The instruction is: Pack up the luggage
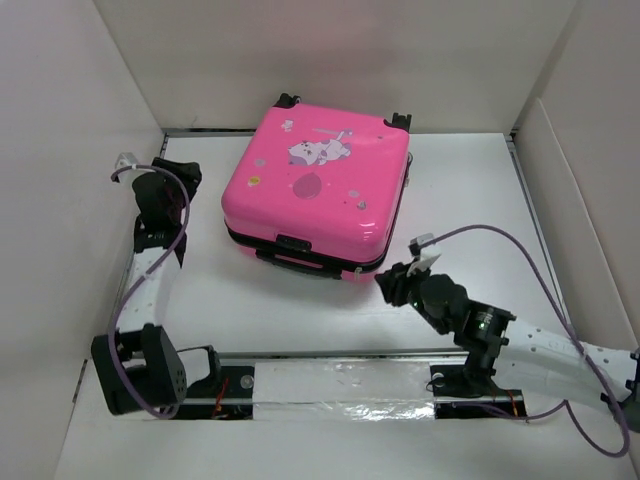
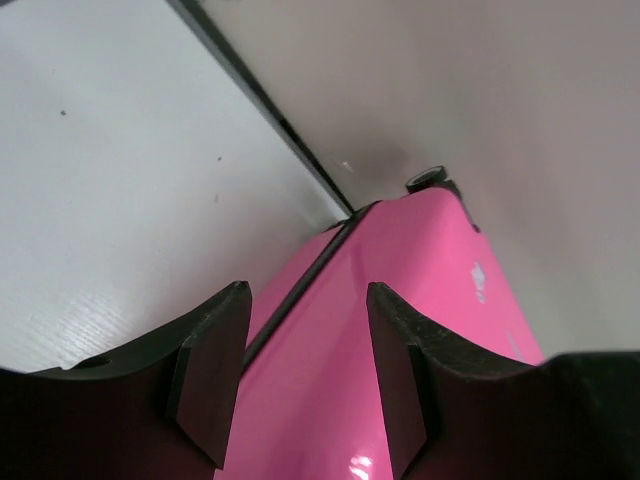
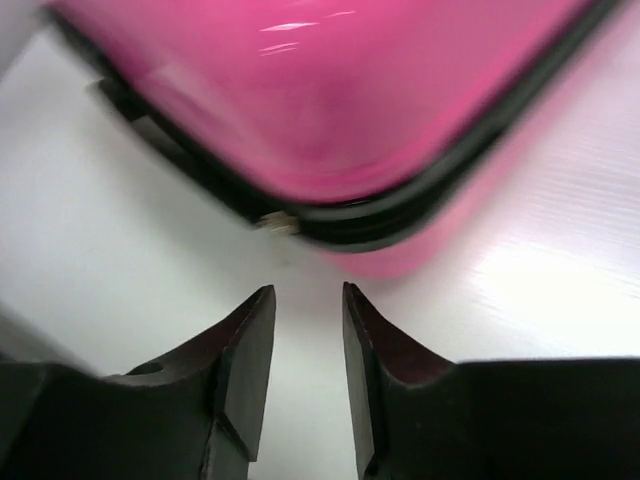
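The left gripper [image 2: 307,300] stands with its two dark fingers apart and nothing between them, framing the pink luggage [image 2: 420,265] and its black zipper trim. A black wheel [image 2: 428,180] caps the far corner, between white table [image 2: 100,200] and pale wall [image 2: 450,80].

Blurred luggage [image 3: 330,100], mostly out of frame

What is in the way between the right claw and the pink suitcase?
Nothing that shows. The right gripper is open and points at the near corner of the suitcase. Only bare white table lies between them, and the gripper is not touching the suitcase.
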Action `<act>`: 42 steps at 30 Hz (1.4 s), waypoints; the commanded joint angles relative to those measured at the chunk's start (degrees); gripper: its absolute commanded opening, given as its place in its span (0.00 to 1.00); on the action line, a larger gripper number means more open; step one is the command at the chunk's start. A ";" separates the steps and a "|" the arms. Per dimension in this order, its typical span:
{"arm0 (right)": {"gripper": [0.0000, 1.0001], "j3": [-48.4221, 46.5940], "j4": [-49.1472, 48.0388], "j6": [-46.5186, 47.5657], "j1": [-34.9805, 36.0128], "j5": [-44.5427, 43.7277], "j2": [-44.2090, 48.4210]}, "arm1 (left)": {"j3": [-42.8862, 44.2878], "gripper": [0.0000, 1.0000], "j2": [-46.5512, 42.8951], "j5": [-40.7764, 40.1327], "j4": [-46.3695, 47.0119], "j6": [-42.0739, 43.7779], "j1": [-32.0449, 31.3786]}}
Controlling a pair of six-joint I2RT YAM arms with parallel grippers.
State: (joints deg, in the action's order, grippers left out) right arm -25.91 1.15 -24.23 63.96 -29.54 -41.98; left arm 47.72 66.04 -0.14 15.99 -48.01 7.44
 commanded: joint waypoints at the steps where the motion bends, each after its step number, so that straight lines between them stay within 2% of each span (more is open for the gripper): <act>1: 0.38 -2.91 6.21 1.37 -9.88 -2.29 -0.21 | 3.33 0.47 5.13 8.05 3.00 -1.39 1.70; 2: 0.29 -2.83 6.24 2.16 -13.39 -0.71 -0.65 | 4.30 0.47 8.20 8.31 2.30 -1.21 1.70; 3: 0.28 -2.05 5.10 3.12 -20.65 3.13 -1.00 | 4.48 0.47 9.53 8.84 2.47 -1.04 1.70; 5: 0.28 -0.81 -0.69 4.62 -27.98 9.20 -2.32 | 3.70 0.47 12.95 10.24 4.30 -2.08 1.70; 6: 0.28 -0.02 -3.49 4.72 -34.19 14.46 -3.10 | 3.17 0.47 13.84 10.86 5.53 -2.61 1.70; 7: 0.29 0.42 -8.48 4.80 -36.87 16.77 -5.63 | 2.38 0.47 15.59 11.56 7.11 -3.40 1.70; 9: 0.32 -1.32 -12.38 4.80 -43.36 22.39 -9.51 | 1.67 0.47 17.10 12.18 8.61 -4.19 1.70; 13: 0.36 -7.98 -16.70 4.63 -48.83 26.63 -21.37 | 0.70 0.47 20.52 11.66 10.81 -4.38 1.18; 17: 0.36 -15.65 -18.37 4.45 -50.25 29.10 -33.06 | 2.46 0.47 24.83 8.49 8.53 -1.74 -0.85; 22: 0.38 -21.54 -23.45 3.84 -50.25 36.11 -46.58 | -0.44 0.47 28.00 11.47 13.80 -4.46 -1.38; 25: 0.38 -24.79 -24.70 3.40 -50.25 39.11 -51.87 | -3.94 0.47 27.04 10.79 17.40 -4.73 -4.44; 29: 0.39 -28.48 -25.23 3.92 -49.64 42.01 -55.48 | -9.29 0.47 21.96 4.54 18.28 -2.27 -11.03; 31: 0.40 -31.56 -23.92 5.24 -49.64 45.97 -56.29 | -12.38 0.46 20.27 3.57 20.13 -2.62 -13.41; 35: 0.41 -34.90 -21.89 7.44 -49.11 47.20 -56.46 | -19.50 0.44 14.75 3.30 24.34 -3.32 -16.23; 39: 0.41 -36.84 -21.98 8.32 -51.30 51.76 -57.86 | -25.03 0.44 8.33 1.82 23.39 -2.09 -21.67; 42: 0.42 -41.66 -17.69 11.46 -51.84 55.81 -60.50 | -28.38 0.44 1.92 0.67 20.85 -1.21 -25.10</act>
State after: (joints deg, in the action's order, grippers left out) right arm -60.27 -12.51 -12.56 8.10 10.41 -102.69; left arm 22.02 72.93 -7.81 38.00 -52.34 -10.72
